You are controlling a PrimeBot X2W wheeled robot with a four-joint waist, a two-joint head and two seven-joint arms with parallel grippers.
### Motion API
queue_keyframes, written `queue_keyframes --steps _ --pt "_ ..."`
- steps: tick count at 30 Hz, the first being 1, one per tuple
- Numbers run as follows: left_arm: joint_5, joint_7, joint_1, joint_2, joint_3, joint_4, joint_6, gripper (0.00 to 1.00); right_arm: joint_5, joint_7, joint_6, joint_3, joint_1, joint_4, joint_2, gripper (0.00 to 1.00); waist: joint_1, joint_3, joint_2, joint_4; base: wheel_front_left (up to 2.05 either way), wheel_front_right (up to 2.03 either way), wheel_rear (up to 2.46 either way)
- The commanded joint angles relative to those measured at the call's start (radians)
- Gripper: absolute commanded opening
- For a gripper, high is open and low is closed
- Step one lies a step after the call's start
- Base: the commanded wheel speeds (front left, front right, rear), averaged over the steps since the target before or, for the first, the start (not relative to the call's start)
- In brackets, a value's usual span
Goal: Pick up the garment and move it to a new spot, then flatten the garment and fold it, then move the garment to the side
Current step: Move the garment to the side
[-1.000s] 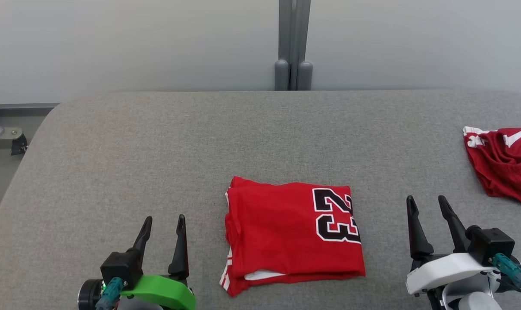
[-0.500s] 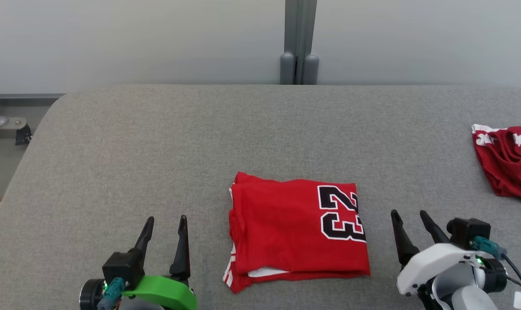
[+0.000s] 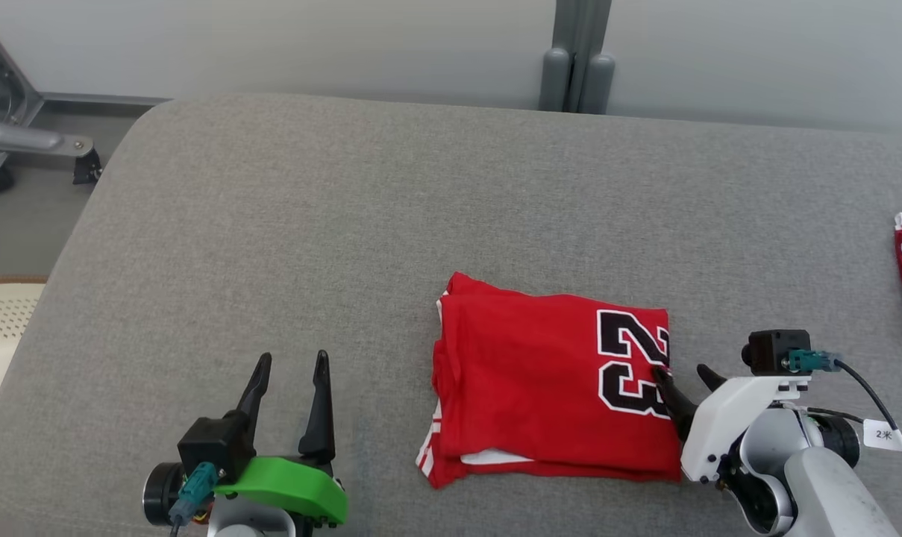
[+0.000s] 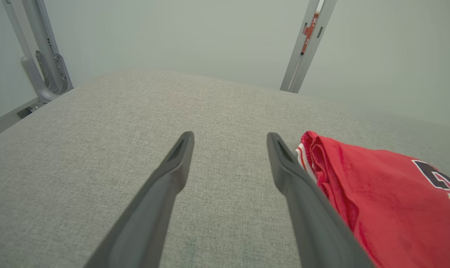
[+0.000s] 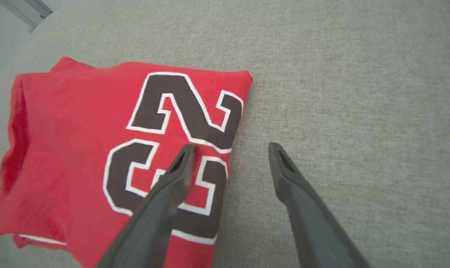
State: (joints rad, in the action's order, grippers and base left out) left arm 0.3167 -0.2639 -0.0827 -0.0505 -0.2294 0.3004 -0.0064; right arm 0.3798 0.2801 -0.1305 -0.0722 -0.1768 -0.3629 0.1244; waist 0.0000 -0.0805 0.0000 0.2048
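The right claw has moved in, open, over the right edge of the garment, which lies at 9 o'clock; the open left claw is farther away.

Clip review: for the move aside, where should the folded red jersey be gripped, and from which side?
I'd grip the folded red jersey at its edge beside the 23, coming from the robot's right. That edge looks like a clean, straight fold, and the open right gripper has one finger over each side of it.
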Motion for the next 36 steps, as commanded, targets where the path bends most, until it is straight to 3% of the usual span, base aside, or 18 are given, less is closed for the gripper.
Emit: queue_keyframes --steps 1,8,9,10,11,12,19,28,36 --pt "0.009 0.000 -0.017 -0.001 -0.001 -0.001 0.006 1.00 0.017 0.013 0.000 -0.002 -0.016 -0.012 0.010 1.00 0.0000 -0.025 0.0000 0.030 0.00 0.00 0.00" --pt "0.014 0.000 -0.024 -0.001 -0.004 -0.010 0.014 1.00 0.051 0.050 0.000 -0.024 -0.033 -0.075 0.016 1.00 0.0000 -0.047 0.0000 0.051 0.00 0.00 0.00" --pt "0.013 0.000 -0.025 -0.001 -0.003 -0.012 0.015 1.00 0.055 0.056 0.000 -0.035 -0.033 -0.079 0.015 0.84 0.0000 -0.050 0.0000 0.050 0.00 0.00 0.00" --pt "0.011 0.000 -0.026 -0.001 0.000 -0.013 0.016 1.00 0.061 0.058 0.000 -0.043 -0.035 -0.082 0.017 0.44 0.0000 -0.052 0.0000 0.047 0.00 0.00 0.00" --pt "0.008 0.000 -0.026 -0.001 0.001 -0.014 0.016 1.00 0.063 0.057 0.000 -0.048 -0.037 -0.083 0.017 0.35 0.0000 -0.053 0.0000 0.045 0.00 0.00 0.00" --pt "0.003 0.000 -0.027 -0.001 0.000 -0.015 0.014 1.00 0.067 0.052 0.000 -0.057 -0.043 -0.086 0.019 0.00 0.0000 -0.055 0.0000 0.037 0.00 0.00 0.00" --pt "-0.018 0.000 -0.035 -0.001 0.004 -0.025 0.006 1.00 0.063 -0.003 0.000 -0.067 -0.099 -0.074 0.039 0.00 0.0000 -0.067 0.0000 -0.058 0.00 0.00 0.00" --pt "-0.059 0.000 -0.064 -0.001 0.008 -0.039 -0.012 1.00 0.035 -0.050 0.000 0.007 -0.147 -0.043 0.099 0.00 0.0000 -0.119 0.0000 -0.308 0.00 0.00 0.00" --pt "-0.098 0.000 -0.120 -0.011 0.005 -0.030 -0.031 1.00 0.016 -0.084 0.000 0.076 -0.175 -0.026 0.096 0.00 0.0000 -0.185 0.0000 -0.516 0.00 0.00 0.00"
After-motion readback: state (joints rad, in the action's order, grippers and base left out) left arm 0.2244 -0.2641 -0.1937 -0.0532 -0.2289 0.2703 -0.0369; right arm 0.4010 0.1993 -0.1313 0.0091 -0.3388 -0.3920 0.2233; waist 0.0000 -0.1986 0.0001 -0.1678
